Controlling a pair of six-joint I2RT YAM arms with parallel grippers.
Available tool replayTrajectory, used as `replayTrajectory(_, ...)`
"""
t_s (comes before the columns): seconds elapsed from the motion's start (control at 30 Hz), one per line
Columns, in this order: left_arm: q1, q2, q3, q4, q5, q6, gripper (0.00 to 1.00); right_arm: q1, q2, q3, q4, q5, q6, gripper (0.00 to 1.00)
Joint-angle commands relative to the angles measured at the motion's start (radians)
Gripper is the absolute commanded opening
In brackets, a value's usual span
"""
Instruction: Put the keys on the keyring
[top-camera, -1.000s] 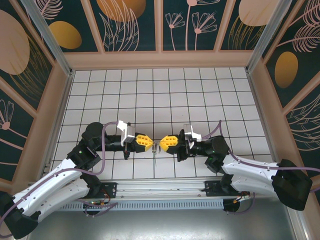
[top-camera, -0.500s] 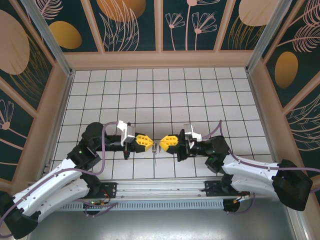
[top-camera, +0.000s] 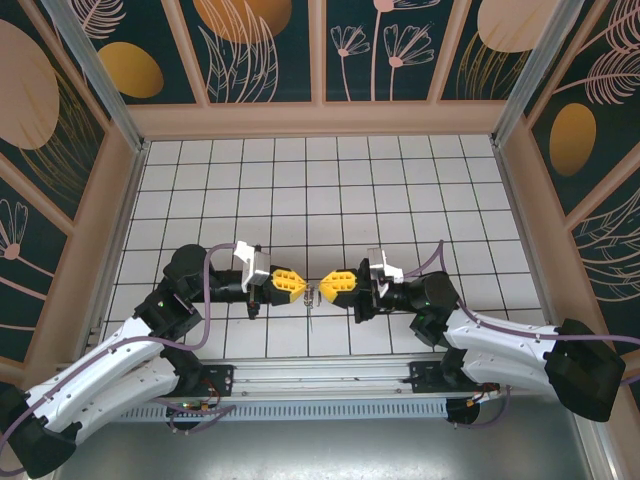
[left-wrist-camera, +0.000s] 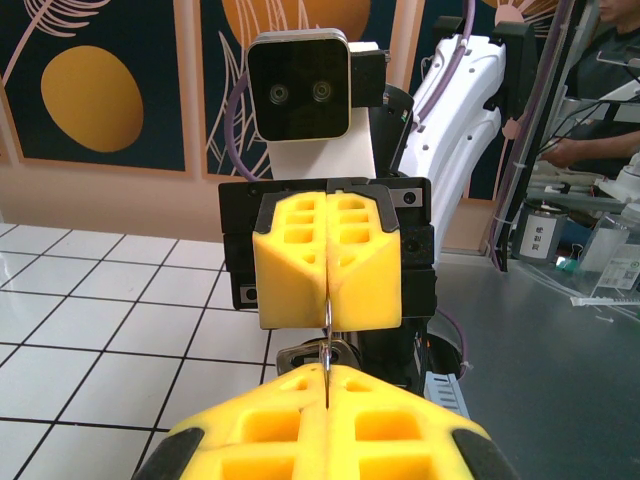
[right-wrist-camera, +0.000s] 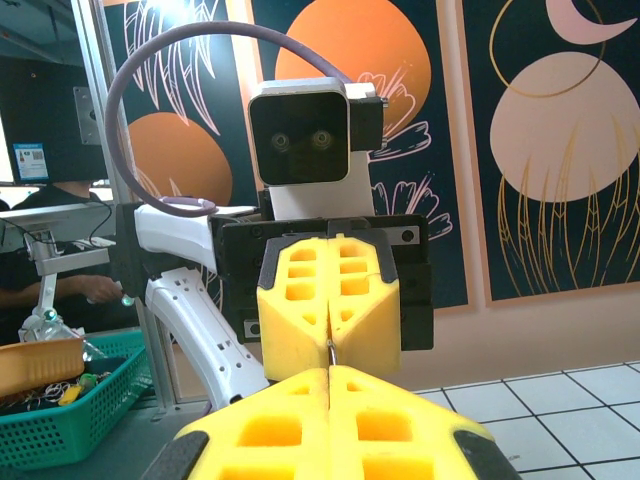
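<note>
Two closed end effectors (top-camera: 303, 290) (top-camera: 322, 290), left-wrist keyring (left-wrist-camera: 322, 355)

From above, the metal bit (top-camera: 314, 295) gripped by the left claw (top-camera: 302, 290) and right claw (top-camera: 323, 292) is too small to tell key from keyring. Their yellow fingers (left-wrist-camera: 365, 290) leave most of it showing.
</note>
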Motion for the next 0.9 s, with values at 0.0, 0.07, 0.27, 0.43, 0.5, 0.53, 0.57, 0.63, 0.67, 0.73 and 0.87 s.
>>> replayTrajectory(0.0, -0.006, -0.01, 0.013, 0.049, 0.008, -0.006, 0.0, 0.004, -0.017, 0.009, 0.031, 0.021, -0.011, 0.0)
replayTrajectory(0.07, -0.005, -0.012, 0.014, 0.049, 0.008, -0.006, 0.0, 0.002, -0.02, 0.007, 0.029, 0.022, -0.011, 0.0)
replayTrajectory(0.27, -0.005, -0.012, 0.013, 0.049, 0.009, -0.006, 0.0, 0.0, -0.021, 0.007, 0.03, 0.029, -0.011, 0.0)
replayTrajectory(0.43, -0.005, -0.014, 0.013, 0.049, 0.007, -0.006, 0.0, 0.0, -0.018, 0.003, 0.037, 0.029, -0.007, 0.0)
replayTrajectory(0.5, -0.005, -0.014, 0.013, 0.049, 0.007, -0.006, 0.0, 0.001, -0.014, 0.006, 0.035, 0.026, -0.006, 0.0)
replayTrajectory(0.53, -0.004, -0.014, 0.013, 0.048, 0.008, -0.006, 0.0, 0.0, -0.013, 0.005, 0.037, 0.026, -0.006, 0.0)
replayTrajectory(0.57, -0.006, -0.013, 0.013, 0.048, 0.009, -0.006, 0.0, 0.0, -0.012, 0.005, 0.037, 0.026, -0.006, 0.0)
replayTrajectory(0.63, -0.007, -0.014, 0.013, 0.049, 0.007, -0.006, 0.0, 0.0, -0.01, 0.006, 0.039, 0.026, -0.004, 0.0)
replayTrajectory(0.67, -0.005, -0.015, 0.013, 0.048, 0.007, -0.006, 0.0, 0.001, -0.009, 0.006, 0.041, 0.023, -0.004, 0.0)
replayTrajectory(0.73, -0.006, -0.015, 0.013, 0.049, 0.005, -0.006, 0.0, 0.001, -0.007, 0.008, 0.04, 0.013, -0.002, 0.0)
replayTrajectory(0.87, -0.004, -0.013, 0.012, 0.048, 0.005, -0.006, 0.0, 0.0, 0.012, 0.016, 0.041, -0.019, 0.007, 0.0)
